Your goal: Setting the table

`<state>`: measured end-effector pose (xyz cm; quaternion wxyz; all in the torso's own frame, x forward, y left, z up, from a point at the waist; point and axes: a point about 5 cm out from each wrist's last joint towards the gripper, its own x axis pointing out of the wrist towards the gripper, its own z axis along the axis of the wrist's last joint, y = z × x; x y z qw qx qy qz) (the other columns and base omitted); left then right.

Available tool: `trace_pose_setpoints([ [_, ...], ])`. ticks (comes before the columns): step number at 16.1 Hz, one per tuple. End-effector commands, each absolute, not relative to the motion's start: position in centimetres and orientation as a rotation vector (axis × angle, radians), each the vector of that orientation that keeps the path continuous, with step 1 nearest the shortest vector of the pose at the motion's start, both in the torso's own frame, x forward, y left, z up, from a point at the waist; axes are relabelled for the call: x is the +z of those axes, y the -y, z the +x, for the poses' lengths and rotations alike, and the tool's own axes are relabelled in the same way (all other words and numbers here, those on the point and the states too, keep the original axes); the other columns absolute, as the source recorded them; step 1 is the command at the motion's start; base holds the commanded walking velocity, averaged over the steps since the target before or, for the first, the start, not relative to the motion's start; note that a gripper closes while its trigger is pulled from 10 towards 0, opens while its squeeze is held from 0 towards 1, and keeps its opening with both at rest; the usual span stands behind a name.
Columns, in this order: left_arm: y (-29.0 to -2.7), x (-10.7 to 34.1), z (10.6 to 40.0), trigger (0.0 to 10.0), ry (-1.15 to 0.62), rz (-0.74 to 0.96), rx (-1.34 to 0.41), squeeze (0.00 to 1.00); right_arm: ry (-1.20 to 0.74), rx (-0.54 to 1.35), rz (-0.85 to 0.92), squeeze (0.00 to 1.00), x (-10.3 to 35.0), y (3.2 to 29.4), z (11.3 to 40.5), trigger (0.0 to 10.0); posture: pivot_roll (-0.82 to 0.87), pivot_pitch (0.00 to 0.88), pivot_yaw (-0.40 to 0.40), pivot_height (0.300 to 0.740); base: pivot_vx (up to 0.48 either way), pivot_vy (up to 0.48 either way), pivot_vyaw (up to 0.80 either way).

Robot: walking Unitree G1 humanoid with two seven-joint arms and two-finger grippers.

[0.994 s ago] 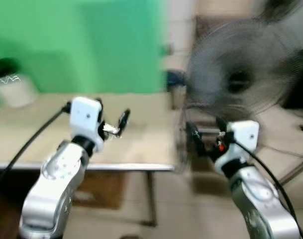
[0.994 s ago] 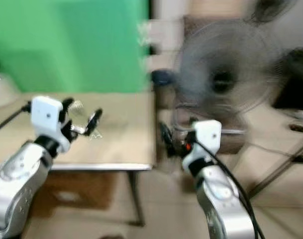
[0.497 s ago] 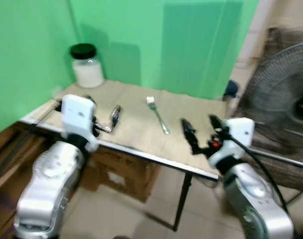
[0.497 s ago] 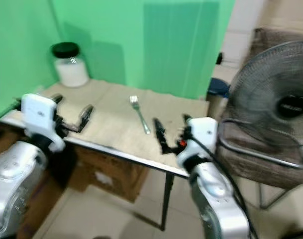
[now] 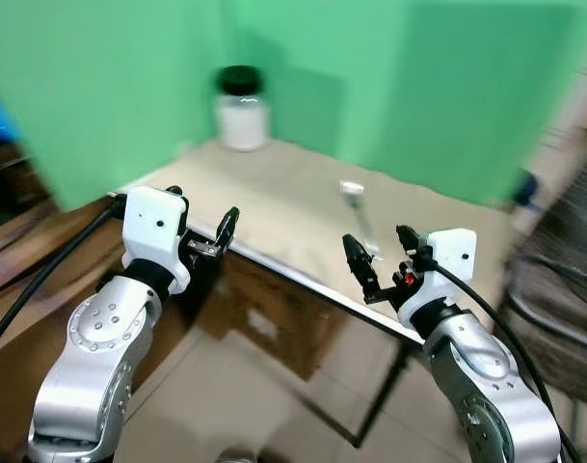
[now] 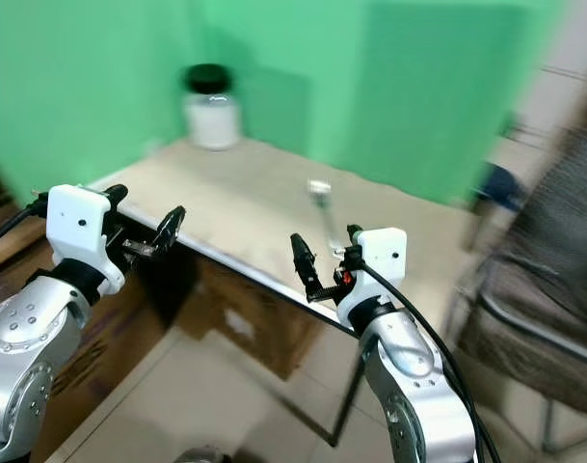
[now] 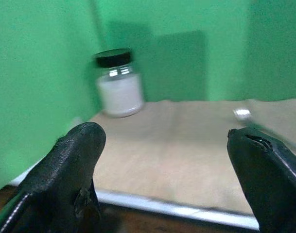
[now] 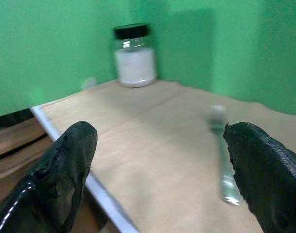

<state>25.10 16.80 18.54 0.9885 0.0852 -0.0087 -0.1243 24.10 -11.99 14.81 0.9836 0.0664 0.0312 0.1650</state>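
While both arms hang short of the near table edge, I log right gripper and left gripper spread wide, holding nothing. Fork lies mid-table, just beyond the right gripper; jar far left against the green backdrop. Approach step, I judge; next, reach right for the fork. Camera has swung left since earlier: fan gone.

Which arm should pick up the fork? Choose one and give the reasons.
Probably the right. The right gripper hangs open at the table edge, with the fork lying just ahead between its fingers in the right wrist view. The left gripper, also open, faces the jar corner, with the fork off to its side.
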Motion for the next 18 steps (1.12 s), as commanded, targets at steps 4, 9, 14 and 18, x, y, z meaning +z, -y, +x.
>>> trace_pose_setpoints([
  [4, -16.55, 18.75, 25.08, 10.0, 0.027, 0.166, -0.283, 0.00, -0.065, 0.293, 0.145, 0.00, 15.01, 12.47, 24.48, 10.0, 0.08, 0.000, 0.004, 0.740, 0.307, 0.000, 0.00],
  [9, -16.64, 18.68, 25.03, 10.0, 0.022, 0.168, -0.293, 0.00, -0.072, 0.287, 0.150, 0.00, 14.96, 12.65, 24.60, 10.0, 0.08, 0.000, 0.002, 0.740, 0.324, 0.000, 0.00],
  [14, -16.57, 18.66, 24.93, 10.0, 0.023, 0.165, -0.297, 0.00, -0.076, 0.337, 0.136, 0.00, 15.09, 12.18, 24.58, 10.0, 0.08, 0.000, -0.005, 0.740, 0.326, 0.000, 0.00],
  [18, -16.49, 18.40, 24.75, 10.0, 0.003, 0.171, -0.340, 0.00, -0.111, 0.311, 0.126, 0.00, 15.11, 12.52, 24.91, 10.0, 0.08, 0.000, -0.004, 0.740, 0.060, 0.000, 0.00],
])
